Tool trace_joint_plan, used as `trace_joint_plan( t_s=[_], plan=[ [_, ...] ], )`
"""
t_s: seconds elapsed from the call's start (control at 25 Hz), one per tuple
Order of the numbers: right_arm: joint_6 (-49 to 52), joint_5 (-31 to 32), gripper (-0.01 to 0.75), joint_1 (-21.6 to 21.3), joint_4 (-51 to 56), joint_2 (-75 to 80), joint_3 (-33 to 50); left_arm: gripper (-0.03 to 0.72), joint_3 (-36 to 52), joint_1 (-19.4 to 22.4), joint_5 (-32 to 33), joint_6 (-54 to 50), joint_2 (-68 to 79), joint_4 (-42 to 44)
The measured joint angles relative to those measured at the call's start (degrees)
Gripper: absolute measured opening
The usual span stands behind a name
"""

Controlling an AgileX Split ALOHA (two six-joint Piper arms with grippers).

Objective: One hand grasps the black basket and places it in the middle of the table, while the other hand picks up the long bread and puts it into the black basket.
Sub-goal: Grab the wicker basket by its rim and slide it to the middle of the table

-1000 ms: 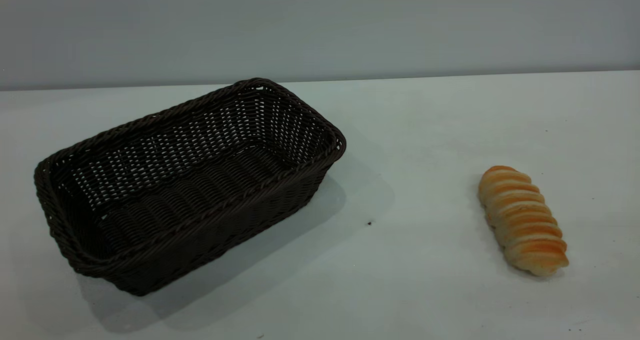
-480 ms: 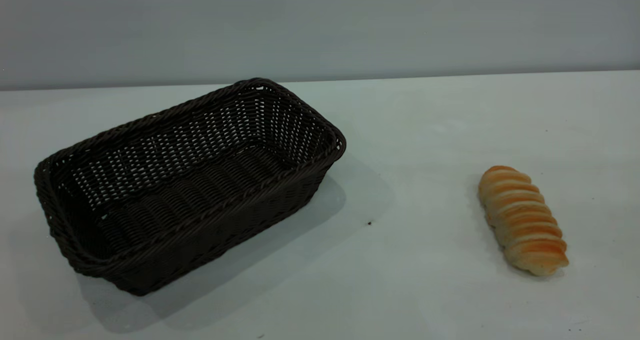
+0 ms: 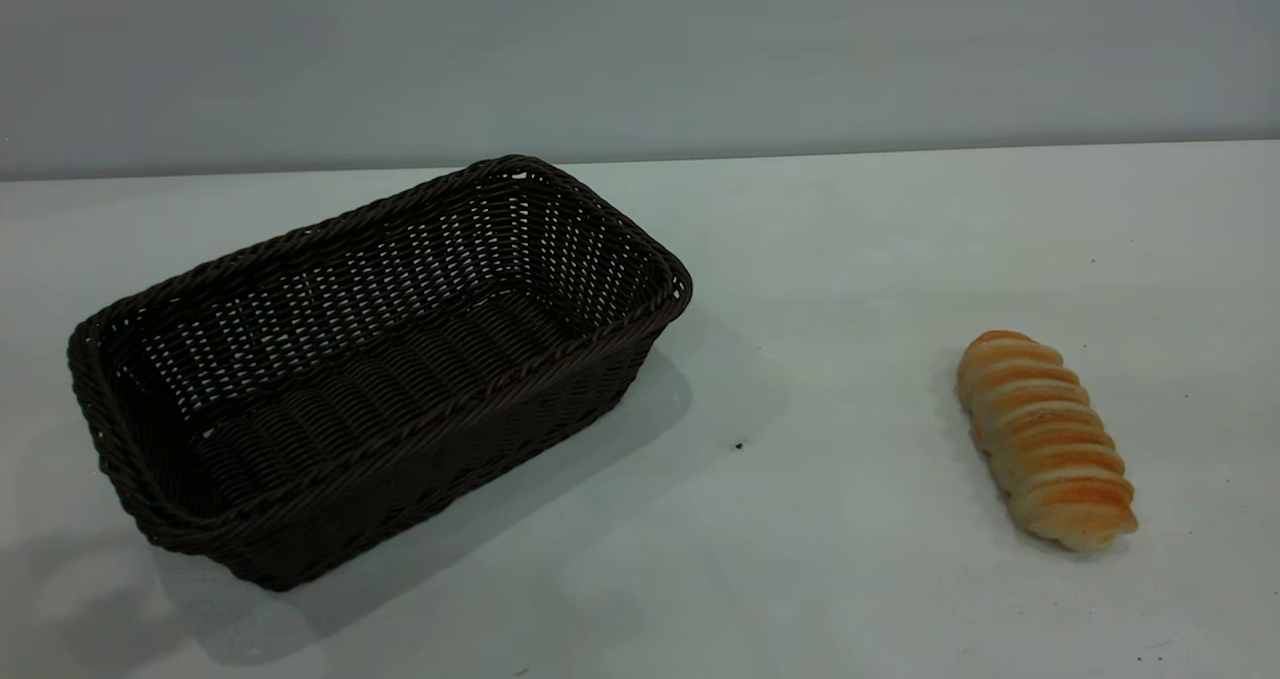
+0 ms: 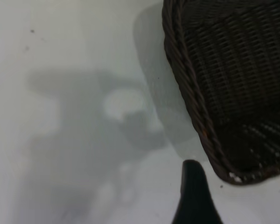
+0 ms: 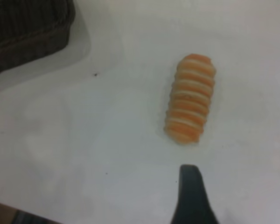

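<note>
Black basket [image 3: 380,369] sits empty, left side of table [image 3: 850,259]. Left gripper [image 4: 196,196] hovers beside basket corner, grip unreadable. Long bread [image 3: 1045,439] lies right, well apart; right gripper [image 5: 192,196] above it, grip unreadable.

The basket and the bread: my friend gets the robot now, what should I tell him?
Left gripper: above the table beside the black basket's corner, holding nothing.
Right gripper: over the table near the long bread, holding nothing.
Basket sits on the table's left side with nothing in it; bread lies on the right.
Done: nothing.
Left: move basket to middle, put bread in.
</note>
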Motion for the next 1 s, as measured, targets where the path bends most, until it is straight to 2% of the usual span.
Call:
trace_joint_plan(
  t_s=[0.36,0.6,1.0],
  plan=[
    [-0.1,-0.9,0.510,0.0,0.4,0.0,0.0,0.557,-5.4,0.0,-1.1,-0.8,21.4,-1.1],
    [-0.1,-1.1,0.510,0.0,0.6,0.0,0.0,0.557,-8.5,-0.1,-1.7,-2.7,29.7,-1.4],
    [-0.1,-1.1,0.510,0.0,0.7,0.0,0.0,0.557,-9.7,-2.4,-11.0,-3.7,39.1,-5.3]
  ],
)
